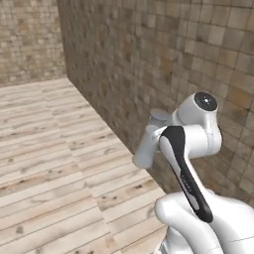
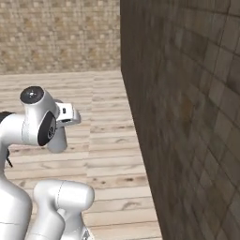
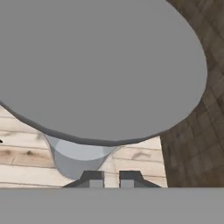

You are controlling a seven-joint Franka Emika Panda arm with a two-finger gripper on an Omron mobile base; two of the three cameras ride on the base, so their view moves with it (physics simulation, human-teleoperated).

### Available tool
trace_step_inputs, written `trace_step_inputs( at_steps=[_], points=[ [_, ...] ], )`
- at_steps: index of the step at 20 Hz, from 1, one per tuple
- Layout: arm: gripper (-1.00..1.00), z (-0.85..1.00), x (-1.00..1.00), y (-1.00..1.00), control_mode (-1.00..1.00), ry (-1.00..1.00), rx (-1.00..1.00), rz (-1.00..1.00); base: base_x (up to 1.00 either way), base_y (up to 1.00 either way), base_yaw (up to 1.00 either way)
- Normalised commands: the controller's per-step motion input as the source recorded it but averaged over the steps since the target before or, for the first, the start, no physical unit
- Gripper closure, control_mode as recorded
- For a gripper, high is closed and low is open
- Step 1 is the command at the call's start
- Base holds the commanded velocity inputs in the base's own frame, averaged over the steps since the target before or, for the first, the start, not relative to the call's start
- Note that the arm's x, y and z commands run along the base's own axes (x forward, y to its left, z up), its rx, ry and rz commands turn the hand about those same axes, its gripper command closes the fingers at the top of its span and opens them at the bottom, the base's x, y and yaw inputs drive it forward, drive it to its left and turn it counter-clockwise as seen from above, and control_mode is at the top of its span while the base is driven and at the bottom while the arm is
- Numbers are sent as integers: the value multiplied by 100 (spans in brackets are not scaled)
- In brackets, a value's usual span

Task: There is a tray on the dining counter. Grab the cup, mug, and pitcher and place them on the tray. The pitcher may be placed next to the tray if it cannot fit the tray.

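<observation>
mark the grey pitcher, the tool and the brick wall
tall plain grey pitcher (image 3: pixel 100 65), hand view, flat base face
tool (image 3: pixel 111 178), hand view, between the dark fingertips
brown brick wall (image 2: pixel 187 117), right base view, mid face

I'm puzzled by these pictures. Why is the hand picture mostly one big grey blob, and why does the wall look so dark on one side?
In the hand view the pitcher sits so near the lens that it swells into a flat, shadeless grey shape above the gripper. In the right base view the brick wall looms close and dim, its tiles soft; in the left base view it is brighter.
</observation>
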Motion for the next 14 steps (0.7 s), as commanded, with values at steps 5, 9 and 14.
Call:
trace_step_inputs(
  at_steps=[5, 9, 14],
  points=[
    [100, 0, 0, 0, 100, 0, 0, 0, 100, -4, 64],
    [100, 0, 0, 0, 100, 0, 0, 0, 100, -10, 62],
    [100, 0, 0, 0, 100, 0, 0, 0, 91, -27, 46]
  ],
)
